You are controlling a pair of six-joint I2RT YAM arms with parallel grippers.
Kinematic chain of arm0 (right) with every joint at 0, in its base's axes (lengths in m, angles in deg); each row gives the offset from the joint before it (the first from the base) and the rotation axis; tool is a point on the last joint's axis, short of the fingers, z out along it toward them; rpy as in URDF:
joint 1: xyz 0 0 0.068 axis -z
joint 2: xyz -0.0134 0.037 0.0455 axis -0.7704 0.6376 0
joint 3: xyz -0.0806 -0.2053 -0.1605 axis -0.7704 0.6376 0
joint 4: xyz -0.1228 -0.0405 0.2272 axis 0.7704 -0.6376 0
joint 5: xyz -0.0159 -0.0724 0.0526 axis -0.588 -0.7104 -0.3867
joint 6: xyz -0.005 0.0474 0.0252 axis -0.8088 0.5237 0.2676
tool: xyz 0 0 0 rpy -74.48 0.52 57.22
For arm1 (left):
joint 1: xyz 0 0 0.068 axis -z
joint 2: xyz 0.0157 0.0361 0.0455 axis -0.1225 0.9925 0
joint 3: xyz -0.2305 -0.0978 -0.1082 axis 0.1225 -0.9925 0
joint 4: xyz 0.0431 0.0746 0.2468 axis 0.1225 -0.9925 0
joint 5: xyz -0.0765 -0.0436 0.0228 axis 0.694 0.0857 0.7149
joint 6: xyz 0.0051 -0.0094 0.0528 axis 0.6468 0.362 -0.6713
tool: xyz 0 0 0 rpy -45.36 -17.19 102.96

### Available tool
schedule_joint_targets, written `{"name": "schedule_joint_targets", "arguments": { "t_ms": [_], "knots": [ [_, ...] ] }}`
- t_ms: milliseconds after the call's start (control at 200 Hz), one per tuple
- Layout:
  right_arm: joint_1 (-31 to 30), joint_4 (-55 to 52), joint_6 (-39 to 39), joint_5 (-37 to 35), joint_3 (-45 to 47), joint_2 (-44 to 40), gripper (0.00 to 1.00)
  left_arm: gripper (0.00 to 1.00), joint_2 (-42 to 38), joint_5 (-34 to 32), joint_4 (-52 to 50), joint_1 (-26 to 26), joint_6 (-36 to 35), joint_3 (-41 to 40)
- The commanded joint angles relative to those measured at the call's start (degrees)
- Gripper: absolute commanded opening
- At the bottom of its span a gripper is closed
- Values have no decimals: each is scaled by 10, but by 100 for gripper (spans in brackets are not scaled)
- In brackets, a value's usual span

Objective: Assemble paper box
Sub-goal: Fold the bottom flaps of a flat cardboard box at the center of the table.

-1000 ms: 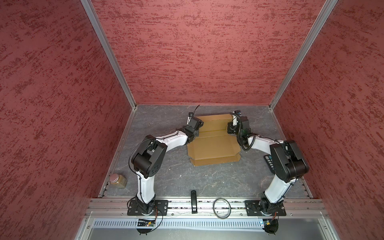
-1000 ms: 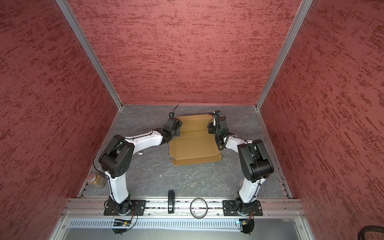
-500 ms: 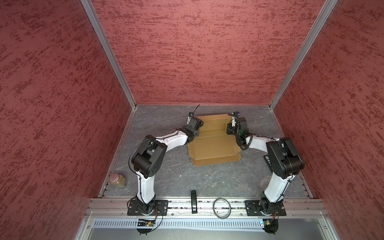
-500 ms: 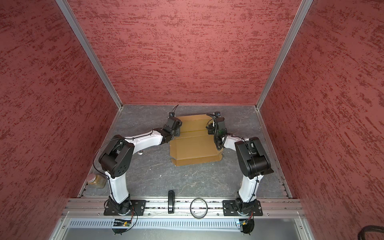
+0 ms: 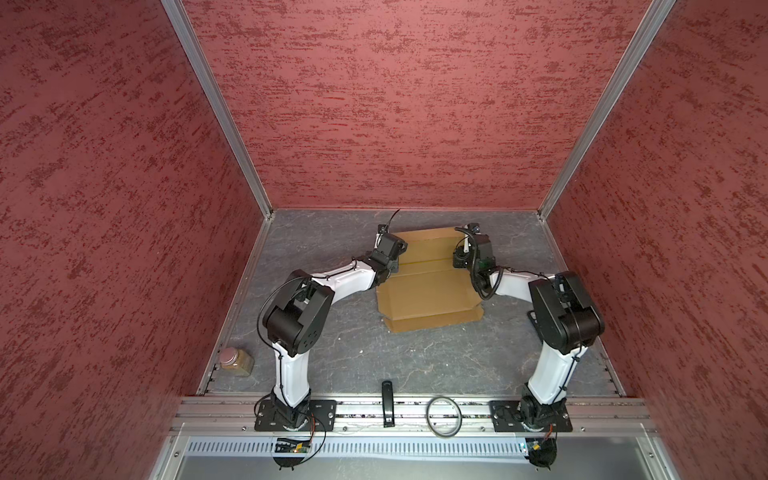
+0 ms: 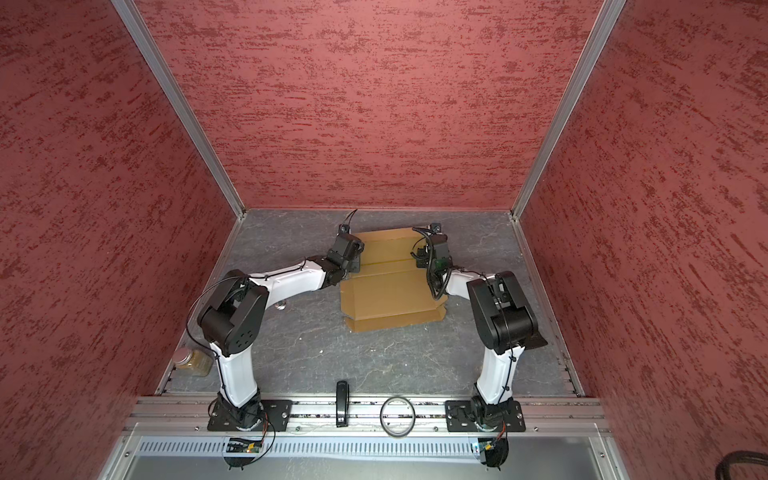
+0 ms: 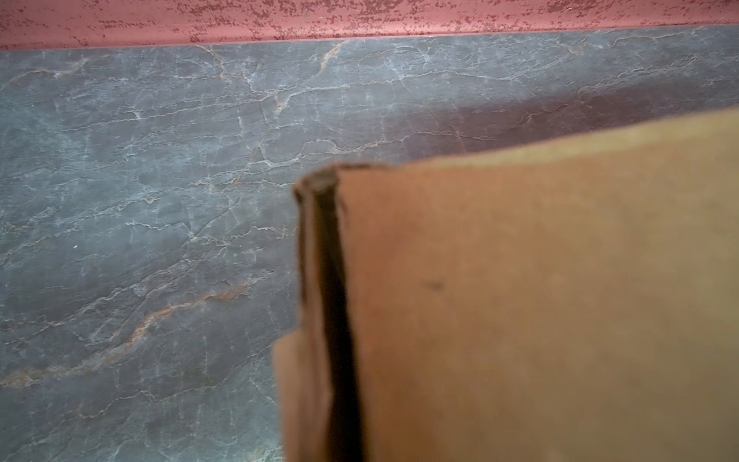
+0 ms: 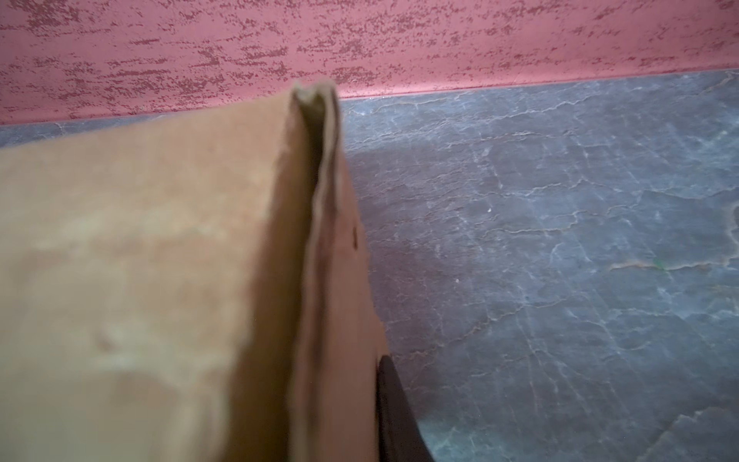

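L gripper (image 5: 394,254) closed on paper box (image 5: 428,291) at its L side wall. Box sits far-centre on table (image 5: 353,357), btwn both arms. Long axis runs front-to-back, slightly skewed, w/ near flap flat, pointing twd robot. R gripper (image 5: 462,261) at R wall, one finger (image 8: 394,412) against it; clamped or not, can't tell.

The box (image 5: 428,286) lies on the tabletop (image 5: 415,357), in the upper middle of the frame in both top views. The left claw (image 5: 394,254) sits at its left edge and the right claw (image 5: 460,258) at its right edge, both toward its far end. A jar (image 5: 235,361) stands in the tabletop's lower left corner. Below the tabletop, on the rail (image 5: 602,409), a bar (image 5: 387,403) lies left of a ring (image 5: 444,416).
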Motion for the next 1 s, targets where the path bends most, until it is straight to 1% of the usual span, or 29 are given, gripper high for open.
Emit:
{"name": "schedule_joint_targets", "arguments": {
  "t_ms": [0,486,691,852,947,992],
  "knots": [
    [-21,-10,8,25,-17,17,10,0,16,52,2,16,-6,15],
    [-32,-54,-20,3,-12,8,9,0,13,58,-9,8,-5,28],
    [-32,-52,-26,-8,-8,7,5,0,16,63,-12,8,-6,30],
    [-33,-44,-34,-8,0,5,4,0,19,63,-16,5,-8,31],
    [-33,-41,-38,-7,2,3,4,0,20,63,-17,4,-8,30],
    [-33,-39,-37,-4,2,4,7,0,20,63,-17,4,-9,28]
  ]
}}
